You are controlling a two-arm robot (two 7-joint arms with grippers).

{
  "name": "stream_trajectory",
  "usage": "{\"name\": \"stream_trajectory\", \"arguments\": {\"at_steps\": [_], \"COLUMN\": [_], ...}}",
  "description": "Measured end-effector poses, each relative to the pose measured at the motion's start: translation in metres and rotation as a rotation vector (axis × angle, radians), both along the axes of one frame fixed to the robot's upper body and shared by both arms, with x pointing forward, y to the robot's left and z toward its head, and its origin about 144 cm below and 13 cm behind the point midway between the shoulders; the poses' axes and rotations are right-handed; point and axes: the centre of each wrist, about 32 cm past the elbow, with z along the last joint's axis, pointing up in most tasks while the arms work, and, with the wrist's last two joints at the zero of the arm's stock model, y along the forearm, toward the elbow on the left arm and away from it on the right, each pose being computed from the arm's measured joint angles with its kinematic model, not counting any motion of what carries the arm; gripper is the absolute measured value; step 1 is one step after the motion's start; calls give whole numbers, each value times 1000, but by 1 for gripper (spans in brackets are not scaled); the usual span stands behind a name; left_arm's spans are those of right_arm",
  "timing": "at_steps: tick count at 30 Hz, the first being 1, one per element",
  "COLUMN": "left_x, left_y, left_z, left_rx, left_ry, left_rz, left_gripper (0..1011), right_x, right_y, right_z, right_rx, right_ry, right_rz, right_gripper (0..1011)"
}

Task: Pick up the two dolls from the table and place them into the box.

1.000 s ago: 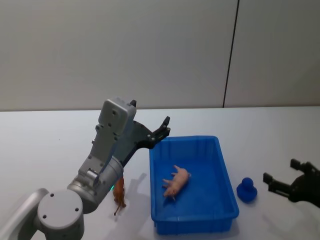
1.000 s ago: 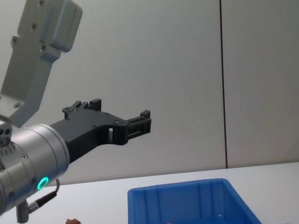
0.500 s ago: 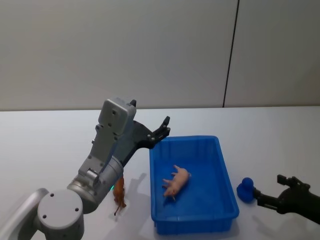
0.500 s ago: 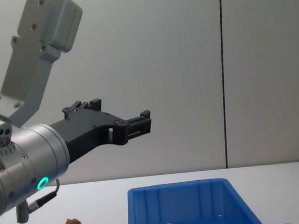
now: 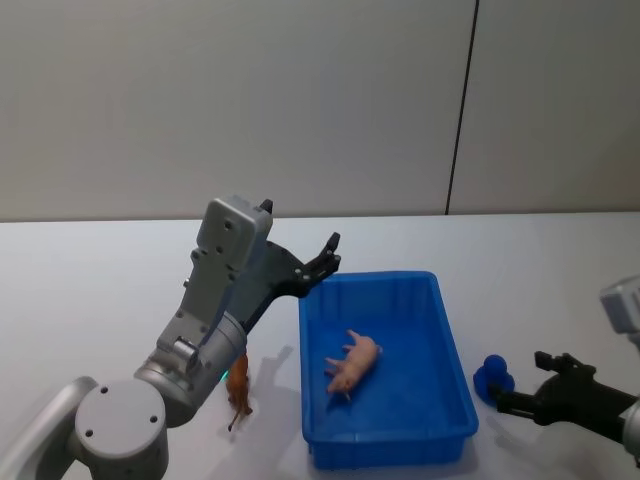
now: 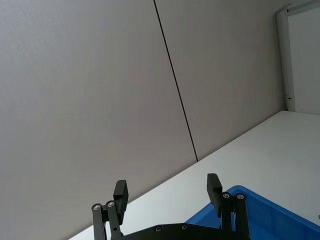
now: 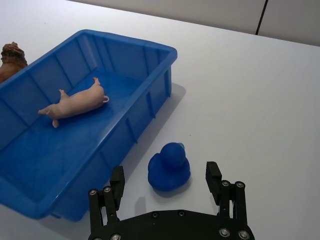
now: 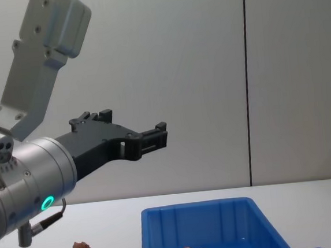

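Right hand (image 5: 518, 381) nearer blue duck (image 5: 492, 378) | brown doll (image 5: 239, 390) half-hidden (left arm)

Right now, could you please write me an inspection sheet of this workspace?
Surface: white table, flat.
Job's things: blue box on the table; pink doll lying inside it; reddish-brown doll on the table to the box's left, outside it.
Also for the job: small blue duck on the table, right of the box.
Grippers: left gripper open, raised near the box's far left corner; right gripper open, low, facing the duck, not touching it.
Cables: short grey lead at the left arm's wrist.
Surroundings: grey wall panels with a dark vertical seam.
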Motion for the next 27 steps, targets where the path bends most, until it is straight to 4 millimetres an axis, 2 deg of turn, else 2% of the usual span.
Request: {"name": "stream_trajectory", "arguments": {"at_steps": [9, 27], "left_x": [0, 0], "left_y": [0, 0], "left_z": [0, 0], "left_rx": [0, 0], "left_ry": [0, 0], "left_rz": [0, 0], "left_gripper": [1001, 1001], "right_x": [21, 32], "right_y": [11, 16], "right_z": [-7, -16], "right_rx": [-21, -55], "right_ry": [-4, 24], "right_rz": [30, 36], "right_gripper": [1001, 1001]}}
